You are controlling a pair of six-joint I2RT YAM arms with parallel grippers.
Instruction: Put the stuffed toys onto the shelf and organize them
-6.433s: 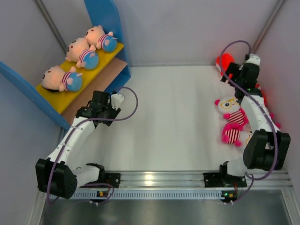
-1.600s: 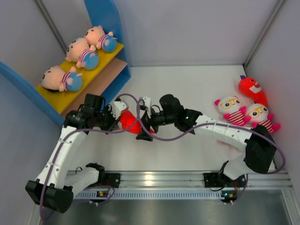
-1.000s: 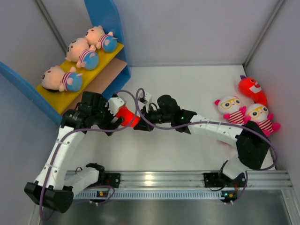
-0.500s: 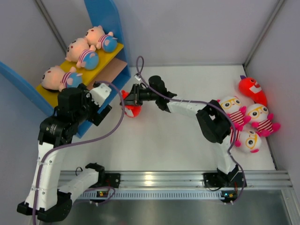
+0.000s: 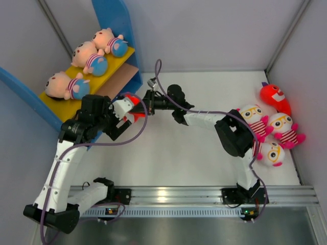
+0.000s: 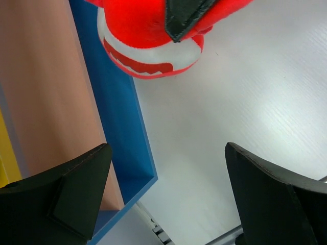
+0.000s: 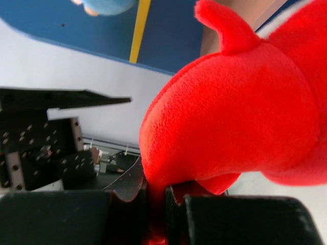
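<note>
A fold of the bright red plush creature (image 7: 230, 117) is being pinched between the tightly closed fingers of the right gripper (image 7: 153, 196), so the toy is being held just ahead of that gripper's tips, apparently lifted off the white table (image 5: 204, 153). The left gripper (image 6: 168, 199) is being kept spread to its widest with nothing between its fingers. The red toy is hanging just beyond it, untouched.

Over the last second those left jaws have been let out fully. The toy, closed in by both grippers a moment ago farther out on the table, is now being carried by the right arm alone to the mouth of the two-tier shelf (image 5: 115, 20). By this reading, the placing is about to be handed over to the left arm, and the toy is not yet resting on a board.

Just past the toy, the tan lower board (image 5: 110, 87) is being shown bare where visible. Above it, the yellow upper board (image 5: 64, 104) is being filled by three peach plush dolls (image 5: 89, 57) lying in a row. Well back along the right arm, three white plush owls (image 5: 253, 118) and a second red creature (image 5: 273, 97) are being left on the table.
</note>
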